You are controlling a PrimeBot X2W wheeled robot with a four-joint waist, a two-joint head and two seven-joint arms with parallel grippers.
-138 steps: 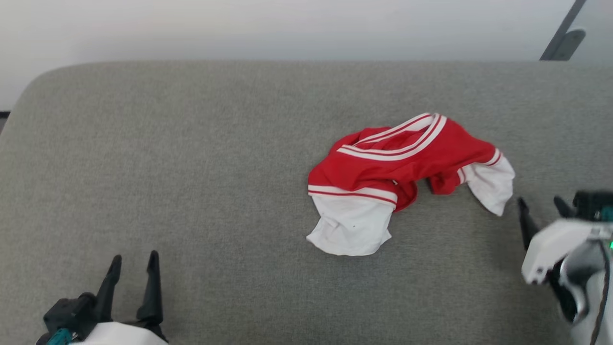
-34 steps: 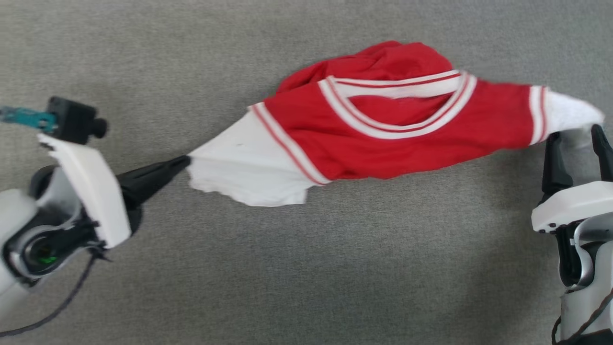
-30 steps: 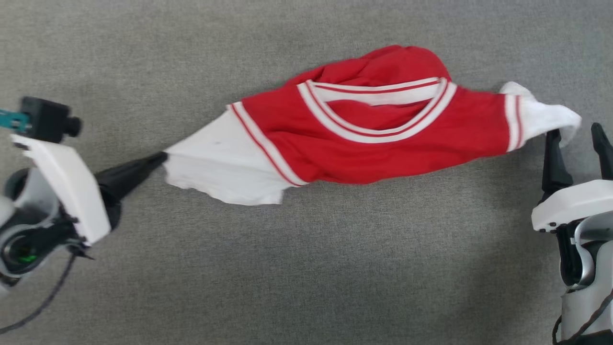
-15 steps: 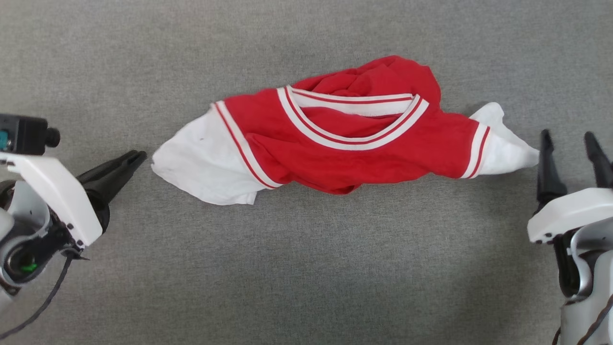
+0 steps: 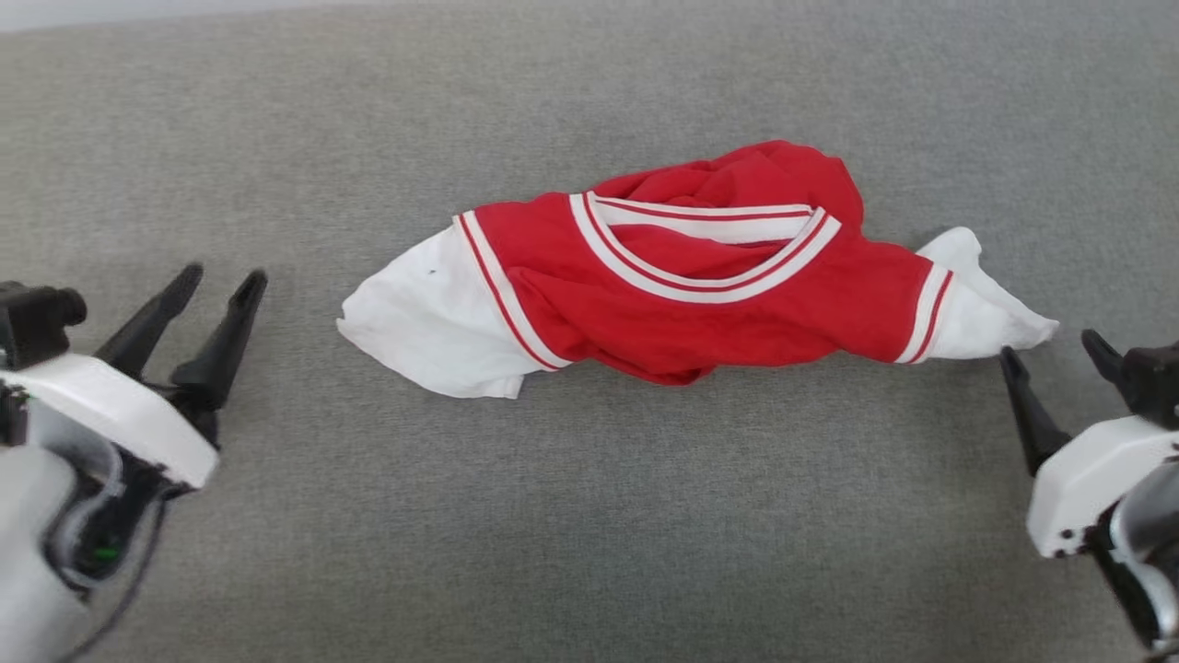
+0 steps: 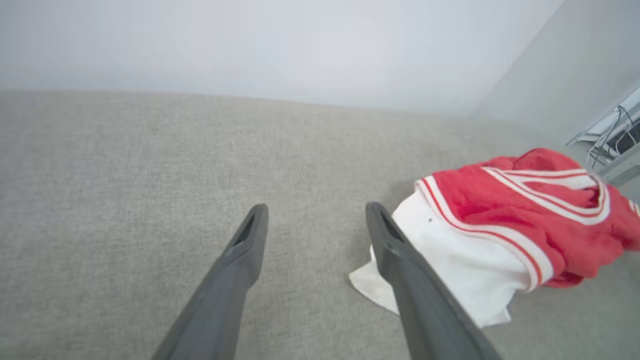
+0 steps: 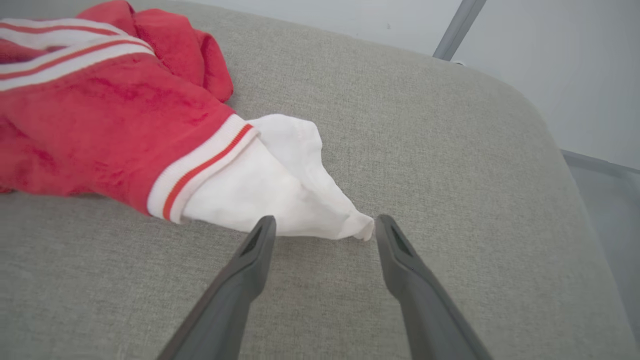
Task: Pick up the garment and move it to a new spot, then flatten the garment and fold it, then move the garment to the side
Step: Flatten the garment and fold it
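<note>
The garment [image 5: 700,285], a red jersey with white sleeve ends and striped trim, lies bunched and stretched sideways on the grey cushioned surface [image 5: 589,516]. Its body is rumpled behind the V-neck. My left gripper [image 5: 221,276] stands open at the left, well clear of the left white sleeve end [image 5: 424,322]. In the left wrist view the garment [image 6: 505,220] lies just right of my open left gripper [image 6: 315,210]. My right gripper [image 5: 1050,345] is open just below the right sleeve tip. In the right wrist view the white sleeve tip [image 7: 320,215] lies between and ahead of the right gripper [image 7: 322,222], apart from it.
The grey surface's rounded far edge [image 7: 500,85] and a pale wall lie beyond the garment. A grey metal post [image 7: 460,25] stands behind the right corner. Bare surface stretches in front of the garment and to the left.
My left gripper has opened, let go of the left sleeve end and drawn back to the left. The garment has sagged onto the surface. The head camera has shifted slightly.
</note>
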